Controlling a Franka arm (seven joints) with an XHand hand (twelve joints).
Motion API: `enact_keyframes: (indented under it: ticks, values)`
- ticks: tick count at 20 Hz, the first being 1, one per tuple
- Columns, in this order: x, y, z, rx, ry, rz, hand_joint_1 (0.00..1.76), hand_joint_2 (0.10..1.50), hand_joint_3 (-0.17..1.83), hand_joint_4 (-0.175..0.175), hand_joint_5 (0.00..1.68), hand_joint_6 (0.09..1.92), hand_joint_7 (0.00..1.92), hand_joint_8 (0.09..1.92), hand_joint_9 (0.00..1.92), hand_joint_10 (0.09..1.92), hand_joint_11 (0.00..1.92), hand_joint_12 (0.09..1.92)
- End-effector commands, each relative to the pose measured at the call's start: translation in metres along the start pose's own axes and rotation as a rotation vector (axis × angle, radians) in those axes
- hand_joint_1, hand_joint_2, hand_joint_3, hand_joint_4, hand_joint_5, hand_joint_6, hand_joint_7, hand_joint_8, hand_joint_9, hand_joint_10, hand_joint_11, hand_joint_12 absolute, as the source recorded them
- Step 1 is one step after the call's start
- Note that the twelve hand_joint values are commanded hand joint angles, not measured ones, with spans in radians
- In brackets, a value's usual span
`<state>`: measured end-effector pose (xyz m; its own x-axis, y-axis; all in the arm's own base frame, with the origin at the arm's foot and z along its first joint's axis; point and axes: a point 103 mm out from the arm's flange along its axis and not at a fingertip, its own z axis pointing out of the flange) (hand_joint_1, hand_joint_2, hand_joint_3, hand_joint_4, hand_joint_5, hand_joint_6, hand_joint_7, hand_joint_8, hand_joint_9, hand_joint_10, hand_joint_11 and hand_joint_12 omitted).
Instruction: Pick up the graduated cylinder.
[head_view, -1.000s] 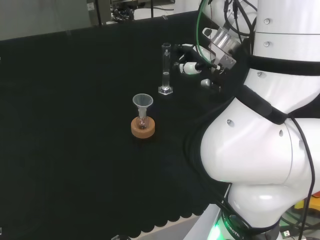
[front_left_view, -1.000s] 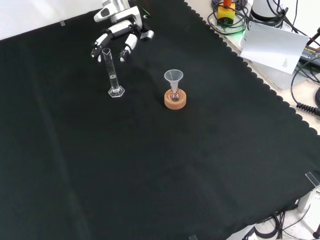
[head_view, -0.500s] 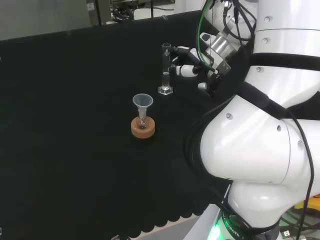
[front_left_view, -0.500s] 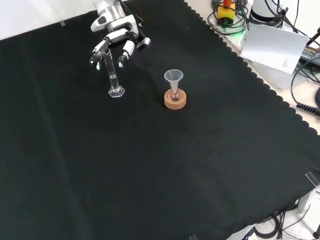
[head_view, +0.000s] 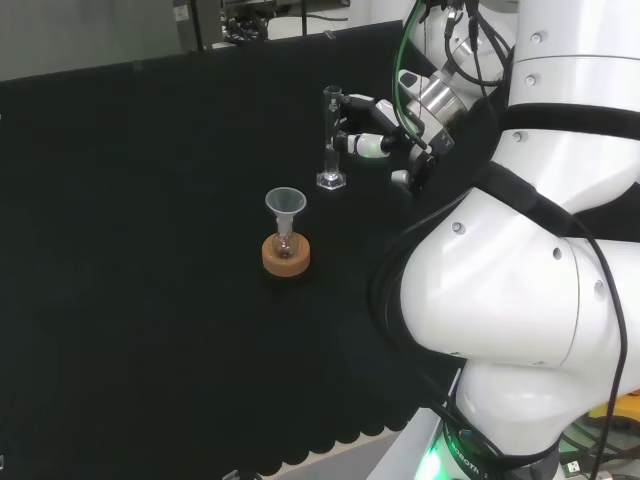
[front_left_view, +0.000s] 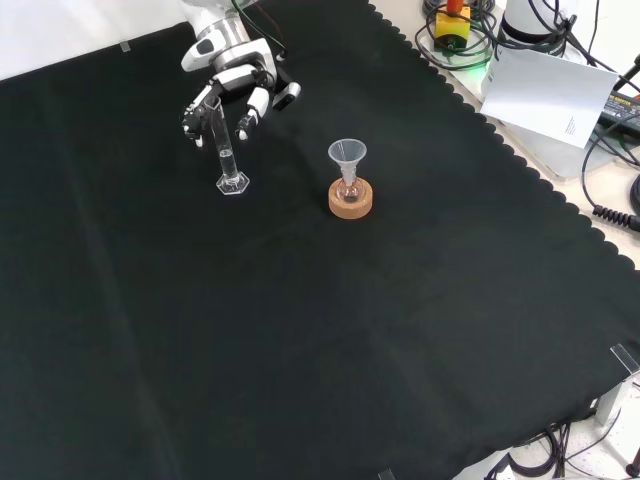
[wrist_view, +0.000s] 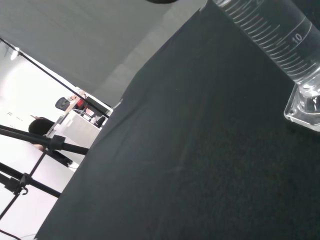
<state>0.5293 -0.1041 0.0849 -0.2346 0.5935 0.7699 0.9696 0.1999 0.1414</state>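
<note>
Now, by label:

Worktop (front_left_view: 300, 330): covered in black cloth with a scalloped edge, seen in head, front and wrist views.

Cylinder (front_left_view: 224, 152): clear glass, upright on its flat base on the cloth; also at (head_view: 331, 140) in the head view and close up at (wrist_view: 280, 45) in the wrist view, with printed marks along the tube. Contents too hard to make out.

Hand (front_left_view: 232, 85): black and white, coming in from the top of the front view; at (head_view: 385, 135) in the head view, to the right of the cylinder and level with its upper half.

Fingers (front_left_view: 247, 110): spread and gently curved, standing on either side of the cylinder's top in the front view; in the head view, tips right at the tube. Contact hard to judge; not closed round the glass, base flat on the cloth.

Funnel (front_left_view: 347, 160): clear, sitting in the neck of a small flask (front_left_view: 349, 192); at (head_view: 285, 208) in the head view.

Cork ring (front_left_view: 351, 200): stand under the flask, to the right of the cylinder in the front view, apart from it; at (head_view: 286, 254) in the head view, nearer than the cylinder and slightly left.

Paper (front_left_view: 550, 90): white sheet off the cloth at the upper right of the front view, beside cables.
</note>
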Motion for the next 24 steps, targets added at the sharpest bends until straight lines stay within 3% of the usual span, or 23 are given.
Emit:
enact_keyframes:
  ticks: [1, 14, 18, 24]
  values:
    - [0.0, 0.003, 0.003, -0.006, 0.031, -0.023, 1.03, 1.04, -0.17, -0.04, 0.49, 0.09, 0.46, 0.61, 0.67, 0.52, 0.32, 1.31]
    - [-0.006, 0.009, 0.015, -0.001, 0.064, -0.049, 1.08, 1.04, -0.17, -0.022, 0.62, 0.11, 0.53, 0.57, 0.75, 0.47, 0.46, 1.24]
    - [-0.003, 0.012, 0.018, -0.042, 0.104, -0.071, 1.07, 1.04, -0.17, -0.021, 0.63, 0.13, 0.54, 0.56, 0.78, 0.46, 0.49, 1.22]
    - [-0.002, 0.017, 0.022, -0.014, 0.119, -0.092, 1.04, 1.04, -0.17, -0.019, 0.66, 0.15, 0.57, 0.56, 0.82, 0.46, 0.51, 1.22]
